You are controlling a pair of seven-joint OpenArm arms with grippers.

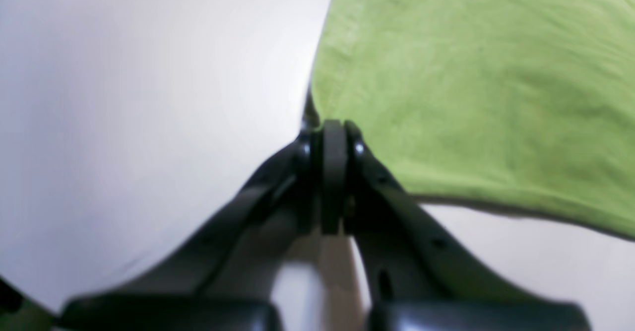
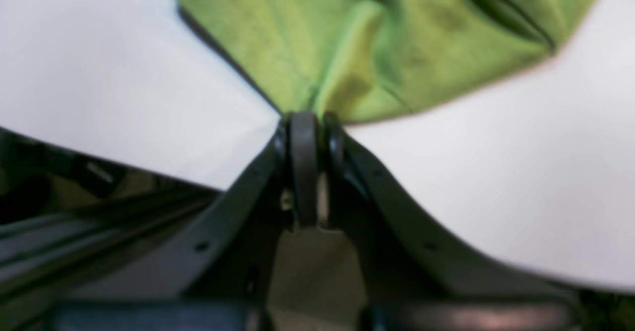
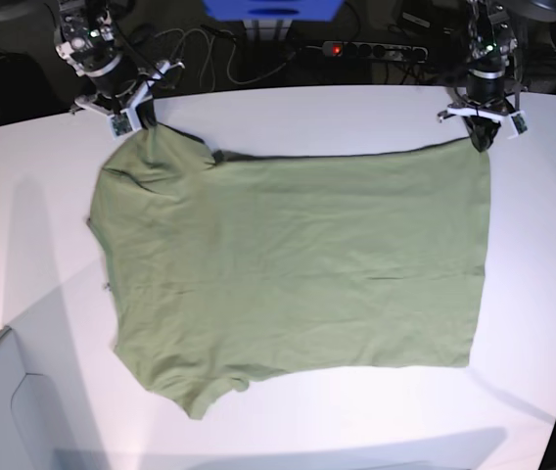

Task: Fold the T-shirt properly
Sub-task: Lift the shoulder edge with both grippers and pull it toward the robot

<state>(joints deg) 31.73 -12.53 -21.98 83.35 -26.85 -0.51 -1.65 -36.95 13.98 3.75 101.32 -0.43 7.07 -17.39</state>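
White table (image 3: 43,196) bears the flat green T-shirt (image 3: 298,264), both grippers pinching corners.

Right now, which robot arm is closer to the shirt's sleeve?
Right. The right tool pinches the T-shirt at the far sleeve; the left tool pinches the far hem corner, opposite.

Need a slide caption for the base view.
Both pincers pinch the far edge of the green T-shirt on the white table.
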